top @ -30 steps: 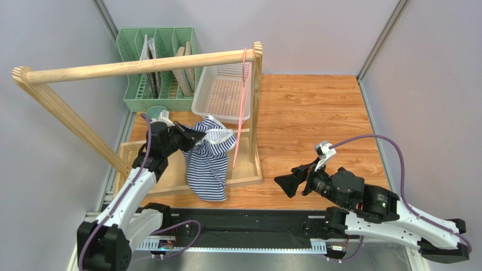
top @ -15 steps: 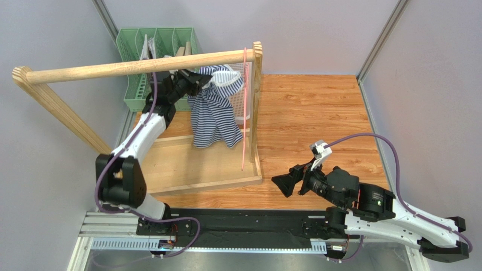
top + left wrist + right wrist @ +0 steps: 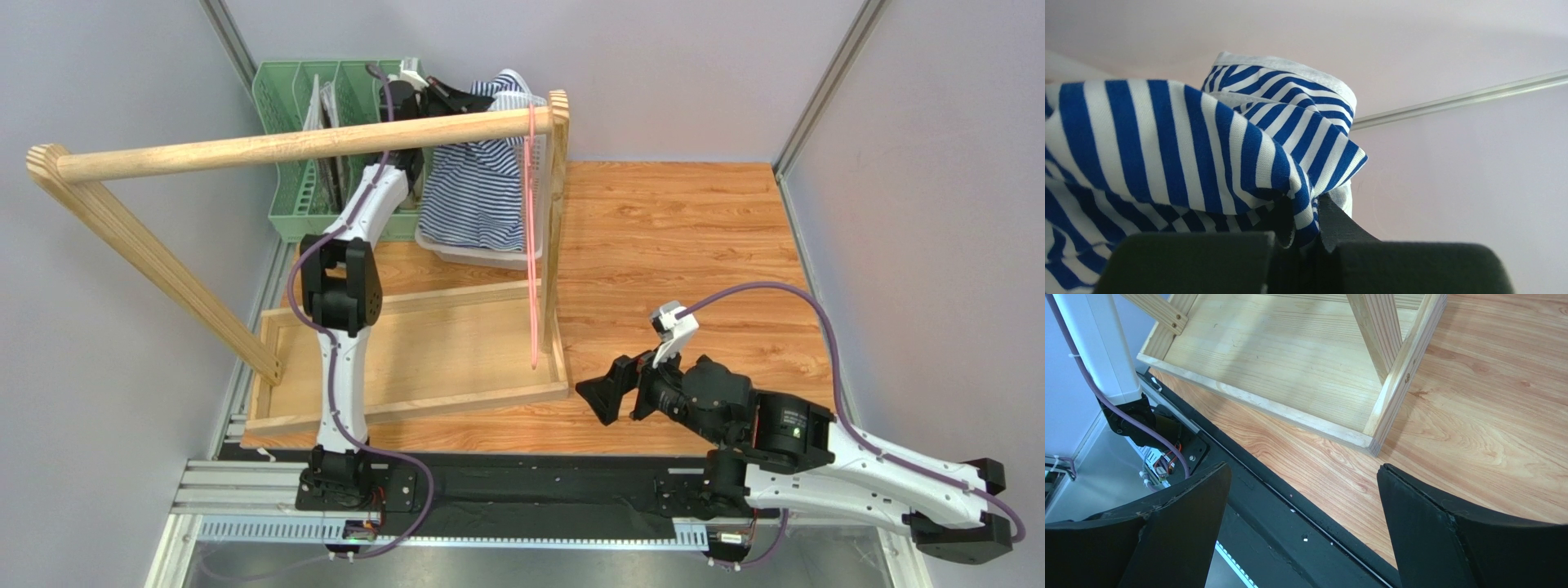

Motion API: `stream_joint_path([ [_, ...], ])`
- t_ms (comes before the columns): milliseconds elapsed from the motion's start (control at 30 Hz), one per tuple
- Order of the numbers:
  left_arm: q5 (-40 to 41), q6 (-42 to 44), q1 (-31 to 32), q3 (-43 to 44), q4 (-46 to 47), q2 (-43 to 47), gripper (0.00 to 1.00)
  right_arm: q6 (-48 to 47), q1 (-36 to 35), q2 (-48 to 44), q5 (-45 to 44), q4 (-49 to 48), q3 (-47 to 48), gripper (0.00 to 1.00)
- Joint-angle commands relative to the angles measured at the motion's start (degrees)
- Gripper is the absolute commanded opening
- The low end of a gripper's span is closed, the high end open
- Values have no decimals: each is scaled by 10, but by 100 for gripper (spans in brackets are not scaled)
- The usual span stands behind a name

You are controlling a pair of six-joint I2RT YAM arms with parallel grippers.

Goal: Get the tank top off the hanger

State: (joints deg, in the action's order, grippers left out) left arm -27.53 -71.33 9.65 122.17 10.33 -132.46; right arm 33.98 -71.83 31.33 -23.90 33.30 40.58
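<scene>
Overhead, the left fingers [image 3: 456, 101] are carrying the tank top [image 3: 485, 184] farther than before, past the rail [image 3: 282, 143] toward the surface's [image 3: 687, 245] far edge, leaving the hanger [image 3: 531, 221] bare. Left wrist: they are pinching striped cloth tight. Right wrist: the right fingers [image 3: 1438, 533] are gaping, empty.

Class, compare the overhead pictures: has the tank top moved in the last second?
Yes. The tank top moved farther back, from over the wooden tray to beyond the wooden rail.

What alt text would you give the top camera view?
The left end effector holds a striped tank top above a white basket, beside a pink hanger on a wooden rail. The right end effector is open near the front.
</scene>
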Motion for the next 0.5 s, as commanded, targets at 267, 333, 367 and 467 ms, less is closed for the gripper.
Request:
stream_joint_path([
  [267, -40, 29, 23, 108, -67, -106, 0, -15, 1, 31, -5, -41, 29, 96],
  [333, -41, 44, 23, 96, -89, -111, 0, -14, 1, 29, -7, -42, 26, 96],
  [367, -42, 52, 22, 86, -90, -111, 0, -14, 1, 25, -7, -41, 25, 96],
  [467, -40, 64, 24, 40, -82, -97, 0, -12, 0, 20, -9, -41, 24, 96],
])
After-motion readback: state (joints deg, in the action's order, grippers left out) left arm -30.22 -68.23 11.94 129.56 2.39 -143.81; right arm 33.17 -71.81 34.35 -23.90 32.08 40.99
